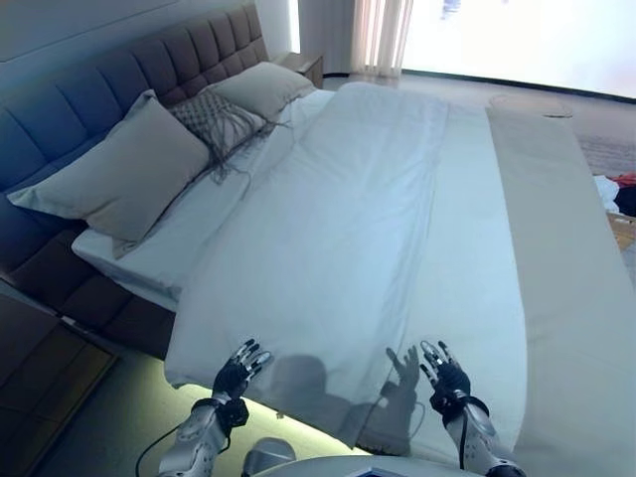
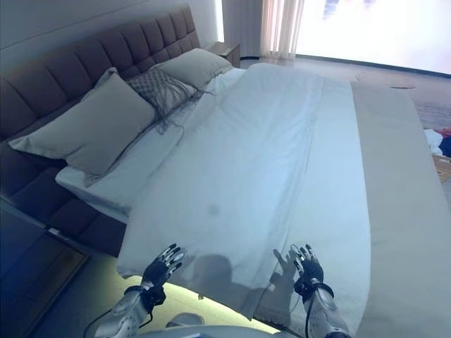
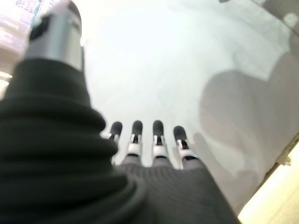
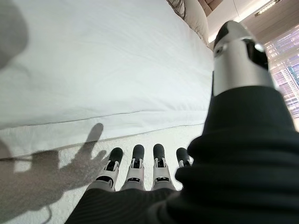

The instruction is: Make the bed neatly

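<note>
A white duvet [image 1: 348, 229] lies spread flat over the bed, its near edge hanging over the bed's side. Two grey pillows [image 1: 124, 174] [image 1: 263, 87] and a patterned cushion [image 1: 214, 119] lean at the tufted headboard [image 1: 119, 75]. A beige runner [image 1: 566, 258] covers the foot end. My left hand [image 1: 238, 371] is open, fingers straight, well above the duvet's near corner. My right hand [image 1: 444, 373] is open over the near edge, where the duvet's hem [image 4: 93, 114] meets the white sheet [image 4: 56, 154]. Neither hand holds anything.
A dark bedside table [image 1: 45, 373] stands at the near left, another [image 1: 303, 65] at the far end of the headboard. A lit strip glows under the bed frame [image 1: 288, 417]. A bright window with curtains [image 1: 383, 35] is behind. Red items [image 1: 624, 189] lie on the floor right.
</note>
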{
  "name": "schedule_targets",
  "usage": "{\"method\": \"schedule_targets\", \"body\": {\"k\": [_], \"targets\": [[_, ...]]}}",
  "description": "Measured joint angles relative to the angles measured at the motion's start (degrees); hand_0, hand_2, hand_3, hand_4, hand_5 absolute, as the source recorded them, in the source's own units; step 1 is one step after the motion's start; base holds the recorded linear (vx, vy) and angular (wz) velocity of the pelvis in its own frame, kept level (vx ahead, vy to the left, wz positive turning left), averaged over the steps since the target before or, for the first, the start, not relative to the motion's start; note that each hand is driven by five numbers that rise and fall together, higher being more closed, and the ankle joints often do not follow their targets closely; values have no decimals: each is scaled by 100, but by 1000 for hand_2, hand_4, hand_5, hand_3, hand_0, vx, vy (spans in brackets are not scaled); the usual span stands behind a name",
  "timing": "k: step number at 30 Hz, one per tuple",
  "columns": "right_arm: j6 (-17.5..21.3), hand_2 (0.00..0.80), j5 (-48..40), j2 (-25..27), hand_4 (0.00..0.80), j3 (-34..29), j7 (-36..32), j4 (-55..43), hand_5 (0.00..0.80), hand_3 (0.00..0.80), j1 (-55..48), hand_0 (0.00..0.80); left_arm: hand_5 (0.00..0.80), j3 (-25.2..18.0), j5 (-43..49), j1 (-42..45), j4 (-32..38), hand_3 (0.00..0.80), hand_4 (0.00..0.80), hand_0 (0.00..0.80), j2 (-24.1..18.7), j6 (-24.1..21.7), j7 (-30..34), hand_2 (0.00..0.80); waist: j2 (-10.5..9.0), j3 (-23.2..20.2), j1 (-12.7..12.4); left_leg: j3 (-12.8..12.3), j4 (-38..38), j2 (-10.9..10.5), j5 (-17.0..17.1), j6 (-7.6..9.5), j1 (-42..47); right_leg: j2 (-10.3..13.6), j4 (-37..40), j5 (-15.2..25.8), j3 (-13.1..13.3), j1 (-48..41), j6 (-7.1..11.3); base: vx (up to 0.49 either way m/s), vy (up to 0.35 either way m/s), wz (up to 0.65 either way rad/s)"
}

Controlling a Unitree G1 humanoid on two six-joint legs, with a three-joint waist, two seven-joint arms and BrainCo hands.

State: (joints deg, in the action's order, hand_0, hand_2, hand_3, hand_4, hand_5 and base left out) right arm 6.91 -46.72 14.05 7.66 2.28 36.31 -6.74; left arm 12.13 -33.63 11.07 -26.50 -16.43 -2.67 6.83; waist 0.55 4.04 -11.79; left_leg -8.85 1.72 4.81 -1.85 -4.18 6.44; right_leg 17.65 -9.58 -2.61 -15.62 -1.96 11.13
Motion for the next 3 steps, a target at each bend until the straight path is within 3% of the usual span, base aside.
{"method": "schedule_targets", "body": {"k": [3], "targets": [[2, 0, 1, -65, 0, -2, 2, 0, 0, 0, -2, 0, 0, -4, -96, -26, 66, 0, 0, 0, -57, -39, -10, 0, -40, 6, 9, 59, -29, -119, 5, -6, -3, 104, -45, 16, 40, 6, 65, 17, 122, 0]]}}
